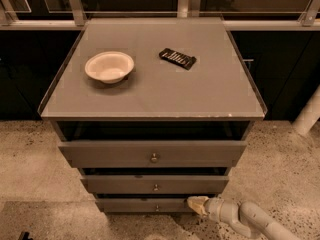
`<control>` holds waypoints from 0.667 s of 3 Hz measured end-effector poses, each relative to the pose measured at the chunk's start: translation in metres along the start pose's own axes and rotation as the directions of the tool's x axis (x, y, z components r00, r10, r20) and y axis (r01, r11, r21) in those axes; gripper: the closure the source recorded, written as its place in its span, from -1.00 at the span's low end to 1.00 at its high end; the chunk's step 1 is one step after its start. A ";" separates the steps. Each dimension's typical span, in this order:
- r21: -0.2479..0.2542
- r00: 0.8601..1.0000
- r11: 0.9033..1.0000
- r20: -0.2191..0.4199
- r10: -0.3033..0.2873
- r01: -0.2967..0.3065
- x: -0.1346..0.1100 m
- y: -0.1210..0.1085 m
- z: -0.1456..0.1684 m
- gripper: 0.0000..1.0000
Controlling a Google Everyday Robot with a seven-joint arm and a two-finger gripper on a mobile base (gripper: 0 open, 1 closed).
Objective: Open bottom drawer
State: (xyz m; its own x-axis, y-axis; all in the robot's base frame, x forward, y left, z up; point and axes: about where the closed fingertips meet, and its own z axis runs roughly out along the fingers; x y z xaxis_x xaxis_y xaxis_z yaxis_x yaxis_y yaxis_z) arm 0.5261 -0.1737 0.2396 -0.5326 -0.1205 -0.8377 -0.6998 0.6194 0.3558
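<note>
Showing bottom drawer [131,204] grey, thin, tiny-knobbed | gripper [195,203] at its right end

— Count for me?
— I see three: top drawer [110,154], middle drawer [125,185], bottom drawer [135,204]. On the surface [165,91], one bowl [109,66], one dark flat item [177,58].
— Gripper?
— One gripper [194,204], at the bottom drawer's right end.

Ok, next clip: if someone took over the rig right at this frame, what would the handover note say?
Hand: low, at the right end of the bottom drawer, to the right of its knob; contact cannot be judged.
Bottom drawer: lowest of three, front set back under the middle drawer, not visibly pulled out.
Done: approach only.
Left: get hold at the knob and pull the drawer out.
On the cabinet top: a white bowl and a dark flat object.
</note>
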 end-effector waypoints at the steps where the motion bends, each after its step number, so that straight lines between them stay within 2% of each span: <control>1: 0.006 1.000 1.000 0.010 -0.011 0.011 0.000 -0.004 0.019 1.00; 2: 0.035 1.000 0.999 0.025 -0.015 0.014 -0.001 -0.012 0.028 1.00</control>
State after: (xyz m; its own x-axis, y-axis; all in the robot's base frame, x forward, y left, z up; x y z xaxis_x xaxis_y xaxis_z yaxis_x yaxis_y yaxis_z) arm 0.5484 -0.1591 0.2240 -0.5099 -0.1108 -0.8531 -0.6901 0.6447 0.3288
